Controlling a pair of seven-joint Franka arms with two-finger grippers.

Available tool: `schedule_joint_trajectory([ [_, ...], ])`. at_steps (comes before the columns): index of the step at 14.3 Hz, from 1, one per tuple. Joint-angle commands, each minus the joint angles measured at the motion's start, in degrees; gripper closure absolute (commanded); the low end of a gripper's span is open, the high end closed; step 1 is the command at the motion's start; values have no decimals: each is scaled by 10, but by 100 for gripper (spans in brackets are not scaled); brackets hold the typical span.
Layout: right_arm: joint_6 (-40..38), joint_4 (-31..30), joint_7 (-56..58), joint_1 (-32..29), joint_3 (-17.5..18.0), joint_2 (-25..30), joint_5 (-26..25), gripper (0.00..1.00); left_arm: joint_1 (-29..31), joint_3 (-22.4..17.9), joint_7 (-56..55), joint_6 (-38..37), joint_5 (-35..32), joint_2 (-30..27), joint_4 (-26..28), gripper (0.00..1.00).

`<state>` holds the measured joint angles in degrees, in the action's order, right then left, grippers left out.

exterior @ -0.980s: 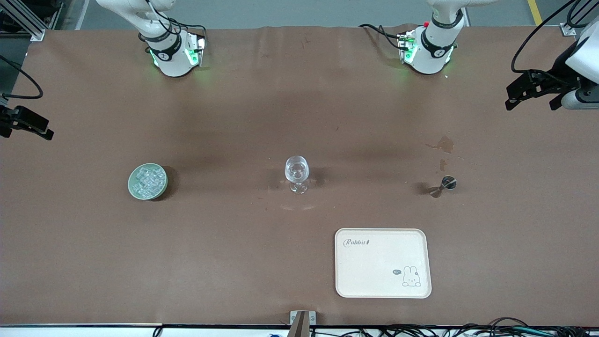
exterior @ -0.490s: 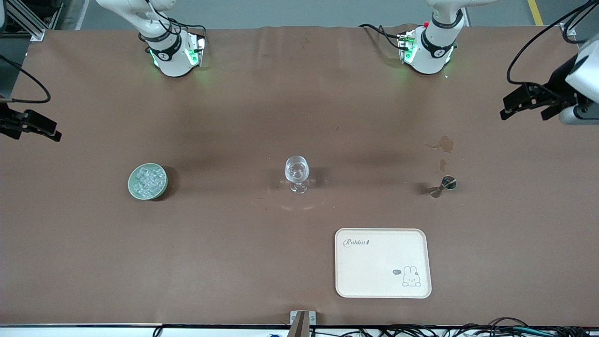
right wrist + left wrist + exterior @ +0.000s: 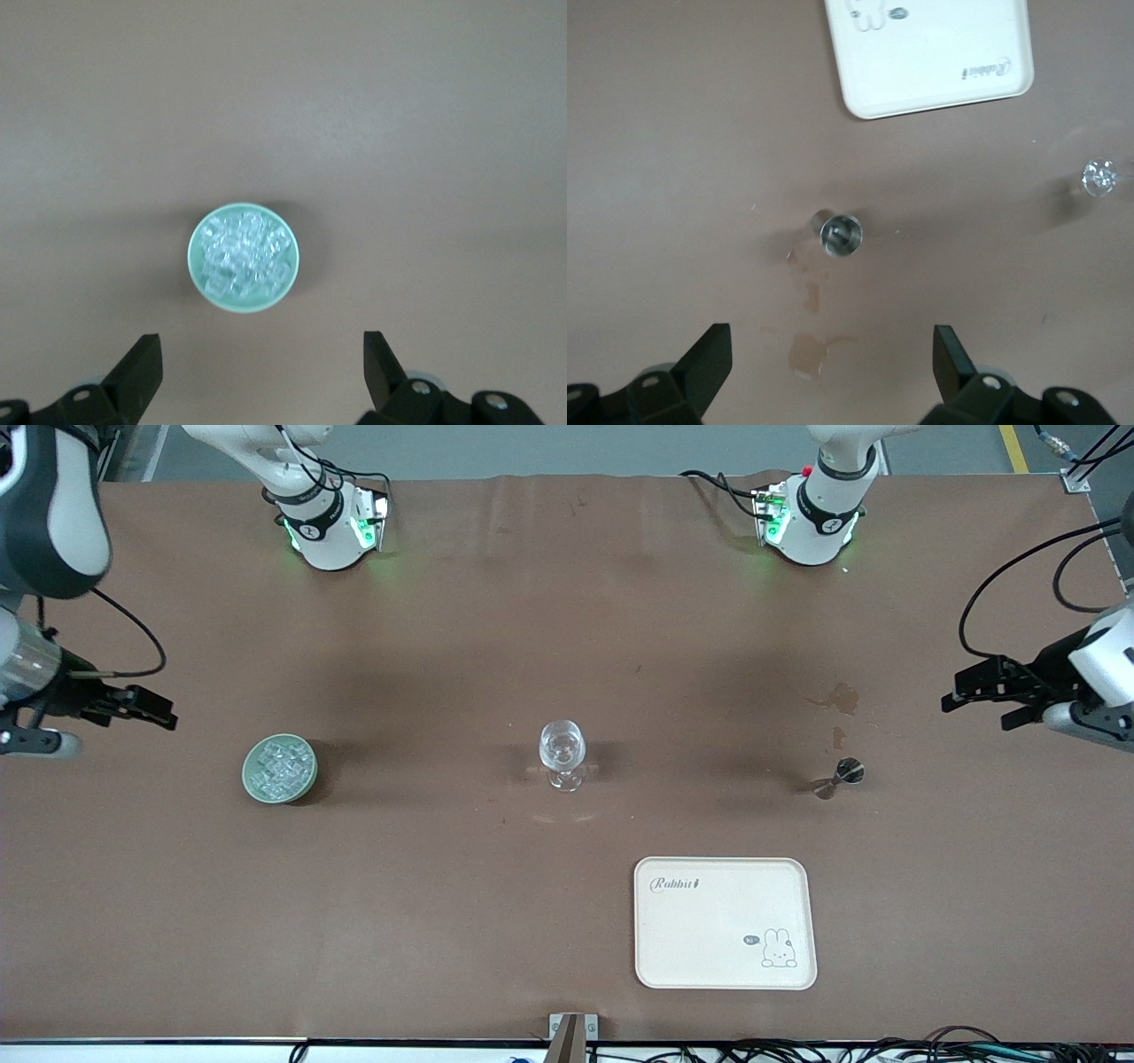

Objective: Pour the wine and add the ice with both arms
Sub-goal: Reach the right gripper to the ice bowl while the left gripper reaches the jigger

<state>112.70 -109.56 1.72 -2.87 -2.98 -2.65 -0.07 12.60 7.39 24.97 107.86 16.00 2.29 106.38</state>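
The ice point(image 3: 282, 766) point(image 3: 244, 253) is a heap of small clear cubes in a round green bowl point(image 3: 258, 786) point(image 3: 197, 266) toward the right arm's end of the table. My right gripper point(image 3: 165, 714) point(image 3: 261, 351) hangs open beside the bowl, nothing between its fingers. A clear stemmed glass point(image 3: 563, 754) point(image 3: 1099, 176) stands mid-table. A small metal jigger point(image 3: 839, 777) point(image 3: 842, 235) stands toward the left arm's end. My left gripper point(image 3: 973, 707) point(image 3: 832, 347) is open and empty, up in the air off to the side of the jigger. Wine is hidden; I cannot tell what the jigger holds.
A cream tray point(image 3: 709, 921) point(image 3: 939, 80) with a rabbit print lies nearer the front camera than the glass and jigger. Brown wet stains point(image 3: 842, 699) point(image 3: 808, 352) mark the cloth just farther from the camera than the jigger.
Both arms have swung in from the table's ends: the right gripper toward the ice bowl, the left gripper toward the jigger. Both stay open.
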Motion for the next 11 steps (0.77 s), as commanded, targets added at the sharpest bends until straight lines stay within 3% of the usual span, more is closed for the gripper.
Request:
schedule_joint_trajectory([
  [1,94,-80,-5,-2,4,11,17,0,3,1,75,59,32,-12,58,0],
  [6,235,-144,-13,22,5,-49,19,0,2,0,76,72,45,19,71,0],
  [11,303,-167,-13,33,5,-112,19,0,26,-1,-61,76,102,112,59,0],
])
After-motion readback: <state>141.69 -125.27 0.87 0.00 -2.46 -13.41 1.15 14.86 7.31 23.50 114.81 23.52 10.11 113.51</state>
